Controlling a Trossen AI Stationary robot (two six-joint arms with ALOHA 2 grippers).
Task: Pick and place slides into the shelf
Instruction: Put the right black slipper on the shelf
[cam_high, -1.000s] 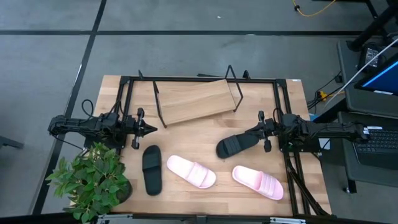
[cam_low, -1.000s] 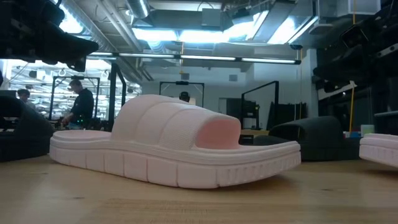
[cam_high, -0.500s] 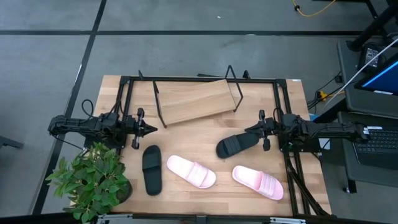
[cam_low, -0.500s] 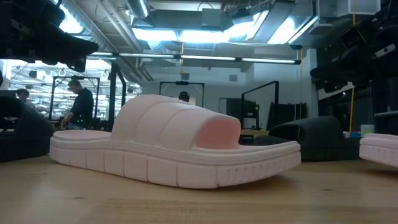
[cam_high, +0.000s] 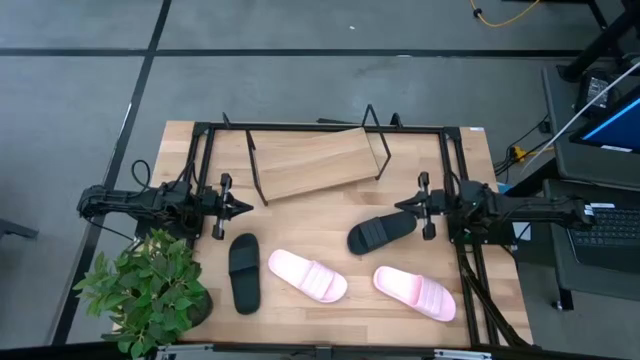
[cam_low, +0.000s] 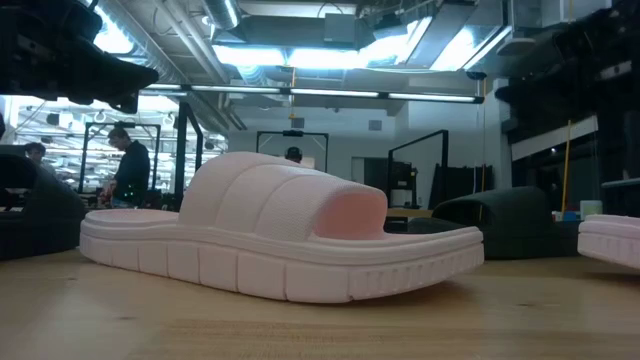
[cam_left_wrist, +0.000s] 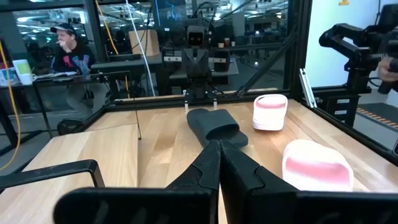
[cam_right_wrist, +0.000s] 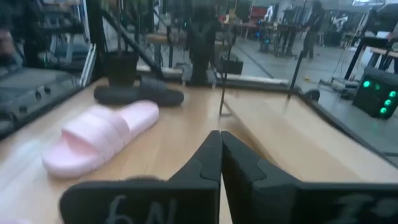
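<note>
**Caller:** Right gripper is seen right of centre in the high view, fingers pressed together, nothing clamped between them. Its tip sits just beside the heel end of a black slide lying slantwise at mid-table; contact between them cannot be made out.

**Second:** And the other slides?

**Caller:** A second black slide is laid almost straight up and down at lower left of the table. Just to its right a pink slide is angled across the lower centre, and another pink slide is placed at lower right. All four rest on the wooden table, none on the shelf.

**Second:** Where is the shelf found?

**Caller:** Upper centre, a slanted light board on thin black wire legs, its surface bare, set inside the black metal frame that rings the tabletop.

**Second:** Left side?

**Caller:** Left gripper is held at middle left, fingers closed together and empty, above the upright black slide in the frame. From its wrist view the closed fingers are aimed at the slanted black slide, with both pink slides to the right of it.

**Second:** Anything further out?

**Caller:** A potted plant is parked at the lower-left corner. In the low view the nearer pink slide fills the frame, and a person is seen far back at left.
</note>
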